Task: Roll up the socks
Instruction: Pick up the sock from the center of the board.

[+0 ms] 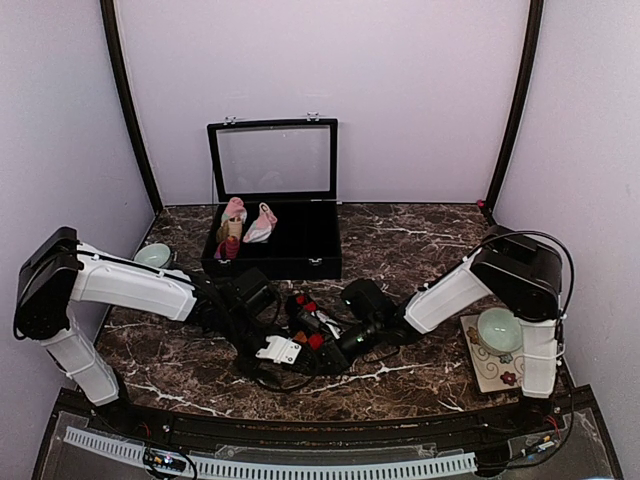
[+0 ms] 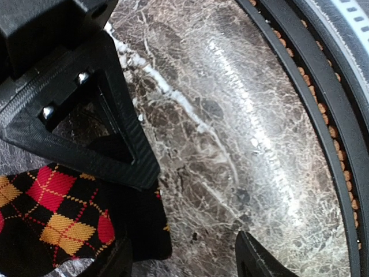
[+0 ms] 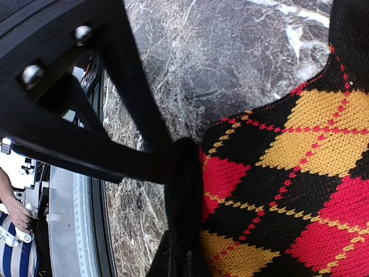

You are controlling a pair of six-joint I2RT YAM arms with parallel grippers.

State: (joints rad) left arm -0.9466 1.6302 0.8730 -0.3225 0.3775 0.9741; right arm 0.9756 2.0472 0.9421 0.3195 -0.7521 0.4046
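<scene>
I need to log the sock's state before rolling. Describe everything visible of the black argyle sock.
The black argyle sock is knitted fabric, black with red and yellow-orange diamonds crossed by stitched lines. It lies on the marble table between the grippers. The shut right gripper pinches its black edge; the open left gripper hovers over another part.

Marble table (image 1: 420,240) bears black case (image 1: 280,268), argyle sock (image 3: 277,190) (mid-table), patterned mat (image 1: 490,376).

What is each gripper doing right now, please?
Left gripper: open, holding nothing.
Right gripper: closed on the edge of the argyle sock.
</scene>
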